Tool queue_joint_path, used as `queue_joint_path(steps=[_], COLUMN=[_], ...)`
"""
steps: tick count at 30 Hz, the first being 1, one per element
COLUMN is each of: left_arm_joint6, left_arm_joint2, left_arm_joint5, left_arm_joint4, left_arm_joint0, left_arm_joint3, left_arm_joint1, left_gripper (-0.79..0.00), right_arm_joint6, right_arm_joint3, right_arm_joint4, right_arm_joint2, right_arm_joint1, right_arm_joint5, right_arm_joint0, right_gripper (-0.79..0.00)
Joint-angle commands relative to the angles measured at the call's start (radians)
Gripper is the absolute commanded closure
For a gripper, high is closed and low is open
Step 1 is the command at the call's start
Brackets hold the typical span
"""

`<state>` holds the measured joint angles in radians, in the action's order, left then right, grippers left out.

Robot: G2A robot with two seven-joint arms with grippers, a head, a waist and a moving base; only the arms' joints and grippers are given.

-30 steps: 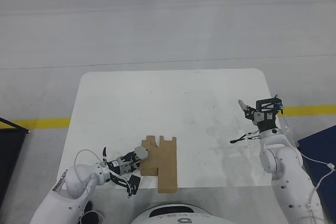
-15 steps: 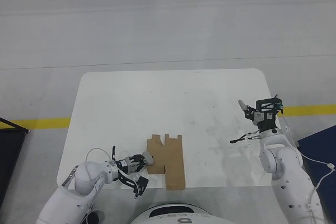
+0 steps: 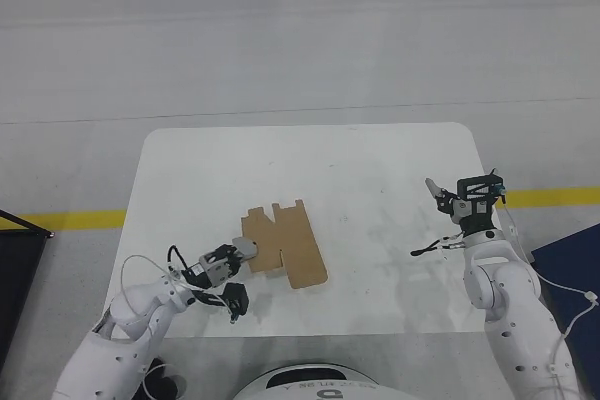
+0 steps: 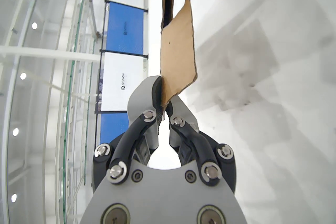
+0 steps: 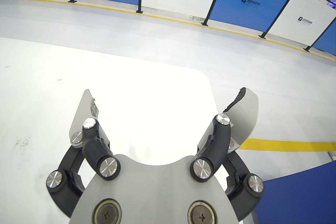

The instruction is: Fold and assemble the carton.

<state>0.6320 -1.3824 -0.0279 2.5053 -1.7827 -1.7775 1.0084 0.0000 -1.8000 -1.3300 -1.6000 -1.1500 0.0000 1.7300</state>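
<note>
Currently the left hand (image 4: 164,101) is gripping the carton (image 3: 285,245) by one end flap, its fingers closed down to a narrow pinch with the cardboard edge caught between the pads. The carton is sitting as a collapsed, unformed blank over the near-left part of the desk (image 3: 380,180), its notched flaps pointing toward the far side. In the left wrist view the gripped flap is bending away from the main panels, and a shadow is falling on the desk beneath it, so that end is judged to be raised. Whether the far end is touching the surface cannot be told.

The right hand (image 5: 165,96) is hovering over the right edge of the desk, well apart from the carton, with its fingers spread wide and nothing between them.

Judgement: work is standing at the opening step, positioning the blank; no panel is erected and no flap is tucked. The next move is calling for the right hand to take an opposing panel, so that the two hands can pull the flat sleeve open into a tube. A single-flap grip is risking a tear or a slip.
</note>
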Motion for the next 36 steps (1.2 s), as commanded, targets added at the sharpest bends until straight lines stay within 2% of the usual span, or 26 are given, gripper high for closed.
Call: queue_joint_path(steps=[1,4,35,36], left_arm_joint6=[0.003,0.038,0.038,0.015], left_arm_joint2=[-0.015,-0.022,-0.022,-0.025], left_arm_joint5=[0.052,0.110,0.110,0.121], left_arm_joint4=[-0.051,-0.089,-0.089,-0.059], left_arm_joint0=[-0.015,-0.039,-0.039,-0.029], left_arm_joint3=[-0.018,-0.026,-0.026,-0.034], left_arm_joint1=[0.001,0.002,0.002,0.002], left_gripper=[0.000,0.000,0.000,0.000], right_arm_joint6=[0.000,0.000,0.000,0.000], right_arm_joint3=[0.000,0.000,0.000,0.000], right_arm_joint4=[0.000,0.000,0.000,0.000], right_arm_joint2=[0.000,0.000,0.000,0.000], right_arm_joint1=[0.000,0.000,0.000,0.000], right_arm_joint5=[0.000,0.000,0.000,0.000], right_arm_joint0=[0.000,0.000,0.000,0.000], right_gripper=[-0.785,-0.785,-0.785,-0.785])
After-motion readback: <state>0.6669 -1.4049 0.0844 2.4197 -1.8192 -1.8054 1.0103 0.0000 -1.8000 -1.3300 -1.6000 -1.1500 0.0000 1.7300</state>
